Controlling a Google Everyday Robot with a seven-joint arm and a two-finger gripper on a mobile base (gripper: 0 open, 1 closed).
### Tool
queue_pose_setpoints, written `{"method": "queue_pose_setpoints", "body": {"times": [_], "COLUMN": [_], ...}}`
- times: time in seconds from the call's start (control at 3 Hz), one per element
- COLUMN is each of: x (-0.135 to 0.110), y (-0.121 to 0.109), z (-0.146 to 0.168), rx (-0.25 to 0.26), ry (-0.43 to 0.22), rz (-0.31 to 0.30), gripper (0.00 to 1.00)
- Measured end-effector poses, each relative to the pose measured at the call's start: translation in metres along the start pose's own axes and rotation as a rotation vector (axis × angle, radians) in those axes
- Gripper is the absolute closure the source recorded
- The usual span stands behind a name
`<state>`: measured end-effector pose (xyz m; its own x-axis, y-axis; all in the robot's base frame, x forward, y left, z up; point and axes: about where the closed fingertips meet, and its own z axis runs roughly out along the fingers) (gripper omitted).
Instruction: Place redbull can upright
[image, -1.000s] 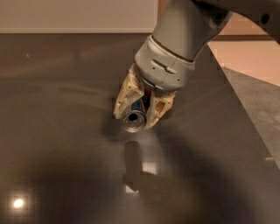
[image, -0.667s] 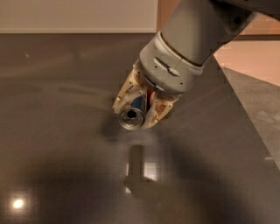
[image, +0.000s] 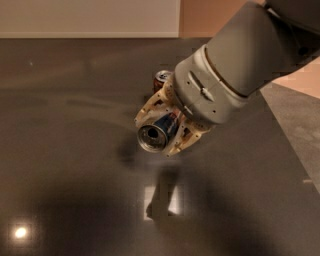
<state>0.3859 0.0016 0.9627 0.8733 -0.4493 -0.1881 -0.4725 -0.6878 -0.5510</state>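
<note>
A dark, glossy desk (image: 60, 150) fills most of the view. Toward its far side a short red-brown soda can (image: 161, 79) stands upright, partly hidden behind the claw (image: 157, 134), which hangs over the desk's middle. The surface shows a small round glint (image: 21, 232) near the lower left corner and a pale rectangular reflection (image: 175, 200) below centre. Beyond the desk are a cream wall (image: 90, 17) and a tan panel (image: 205, 17); grey floor (image: 295, 115) lies to the right.
</note>
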Motion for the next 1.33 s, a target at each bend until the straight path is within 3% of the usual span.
{"method": "queue_pose_setpoints", "body": {"times": [0.33, 1.0, 1.33], "x": [-0.005, -0.008, -0.008], "y": [0.018, 0.014, 0.014], "z": [0.004, -0.001, -0.011], "rx": [0.118, 0.13, 0.154], "ry": [-0.011, -0.037, -0.109], "rz": [0.187, 0.203, 0.296], "gripper": [1.0, 1.0, 1.0]}}
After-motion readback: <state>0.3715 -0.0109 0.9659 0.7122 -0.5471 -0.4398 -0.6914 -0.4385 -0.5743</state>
